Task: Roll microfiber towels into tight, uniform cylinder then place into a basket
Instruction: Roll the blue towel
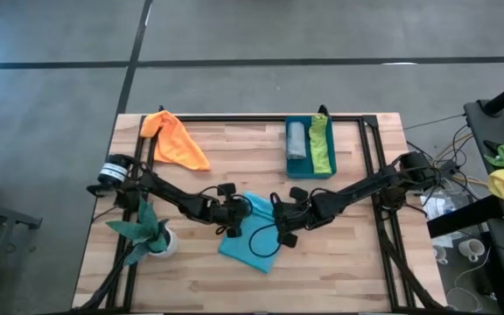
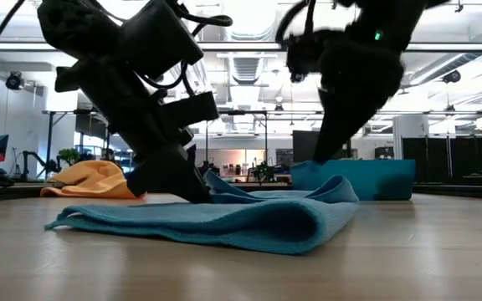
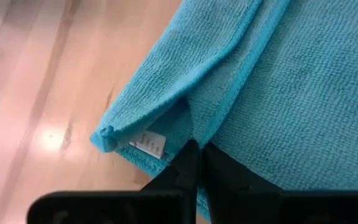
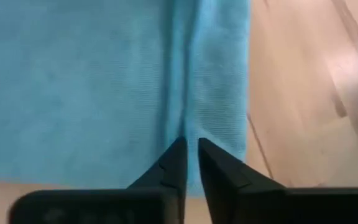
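Judging by the layout, two rolled towels, grey (image 1: 297,140) and lime green (image 1: 321,144), are stowed in the teal basket (image 1: 310,171), the orange towel (image 1: 175,140) lies untouched at the table's far left, and the turquoise towel (image 1: 250,234) at mid-table is pinched at its folded edge by the closed left gripper (image 1: 237,213), with the right gripper (image 1: 280,213) just above it, not yet rolled.

Nubby matt turquoise cloth (image 3: 291,81) on glossy, smooth wooden table (image 3: 48,81).
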### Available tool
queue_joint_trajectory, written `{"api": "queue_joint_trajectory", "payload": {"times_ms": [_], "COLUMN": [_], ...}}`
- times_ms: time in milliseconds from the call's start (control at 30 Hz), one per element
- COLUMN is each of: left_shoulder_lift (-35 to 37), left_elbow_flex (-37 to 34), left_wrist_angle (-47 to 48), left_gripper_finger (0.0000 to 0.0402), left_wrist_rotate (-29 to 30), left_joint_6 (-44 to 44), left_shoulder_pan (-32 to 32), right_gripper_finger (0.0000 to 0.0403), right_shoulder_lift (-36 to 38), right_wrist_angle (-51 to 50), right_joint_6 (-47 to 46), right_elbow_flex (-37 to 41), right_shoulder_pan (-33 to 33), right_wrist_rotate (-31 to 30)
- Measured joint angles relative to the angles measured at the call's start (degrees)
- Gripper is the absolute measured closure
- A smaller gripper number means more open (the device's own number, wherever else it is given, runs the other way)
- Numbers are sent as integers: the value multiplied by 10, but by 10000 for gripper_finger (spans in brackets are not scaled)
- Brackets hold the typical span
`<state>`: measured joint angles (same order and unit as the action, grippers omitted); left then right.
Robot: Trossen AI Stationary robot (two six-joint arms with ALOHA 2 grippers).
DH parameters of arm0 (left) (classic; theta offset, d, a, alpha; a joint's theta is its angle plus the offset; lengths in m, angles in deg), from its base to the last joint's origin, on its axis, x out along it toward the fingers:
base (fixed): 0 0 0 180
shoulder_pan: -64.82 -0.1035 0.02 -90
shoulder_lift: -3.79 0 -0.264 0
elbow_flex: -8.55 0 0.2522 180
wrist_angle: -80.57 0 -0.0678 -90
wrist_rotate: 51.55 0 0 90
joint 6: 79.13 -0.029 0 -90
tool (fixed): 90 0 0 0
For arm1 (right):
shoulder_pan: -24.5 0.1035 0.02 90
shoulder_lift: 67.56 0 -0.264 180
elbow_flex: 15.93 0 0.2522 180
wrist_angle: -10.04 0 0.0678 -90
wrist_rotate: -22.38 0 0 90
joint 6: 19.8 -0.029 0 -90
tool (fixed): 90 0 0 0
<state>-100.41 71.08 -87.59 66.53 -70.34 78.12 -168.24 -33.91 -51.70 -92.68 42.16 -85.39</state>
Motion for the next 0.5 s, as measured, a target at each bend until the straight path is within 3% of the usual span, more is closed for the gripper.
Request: {"api": "queue_joint_trajectory", "payload": {"times_ms": [233, 500], "left_shoulder_lift": [0, 1], "left_elbow_flex": [0, 1], "left_wrist_angle": [5, 7], "left_gripper_finger": [400, 401], "left_wrist_rotate": [17, 24], "left_joint_6": [-2, -4], "left_shoulder_pan": [-16, -28], "right_gripper_finger": [394, 394], "right_shoulder_lift": [-3, 10], "right_wrist_angle": [63, 61], "right_joint_6": [-22, -25], "right_elbow_flex": [55, 81], "right_shoulder_pan": [8, 11], "right_wrist_rotate": [74, 88]}}
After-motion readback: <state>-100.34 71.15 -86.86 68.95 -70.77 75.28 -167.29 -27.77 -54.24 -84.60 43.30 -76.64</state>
